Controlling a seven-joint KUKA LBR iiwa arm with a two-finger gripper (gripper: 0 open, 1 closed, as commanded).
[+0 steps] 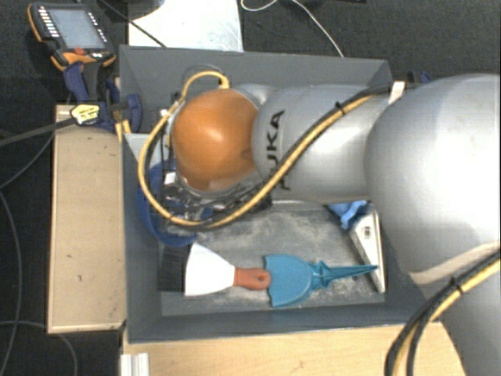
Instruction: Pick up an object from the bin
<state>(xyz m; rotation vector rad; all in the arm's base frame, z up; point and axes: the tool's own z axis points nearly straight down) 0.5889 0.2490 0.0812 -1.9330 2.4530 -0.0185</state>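
Brush [215, 275] with a white head and orange-red handle lies along the near wall. It touches a blue funnel-shaped scoop [296, 280] on its right, with a black block [171, 266] just to its left. Farther back on the left, the gripper [182, 200] sits under the arm's orange cover [213, 139]. Can't tell if it's open or closed, tbh.

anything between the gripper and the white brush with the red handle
Yes: the rim of a round blue object lies between the gripper and the white brush. A black block sits beside its bristle end, a blue scoop at its handle end.
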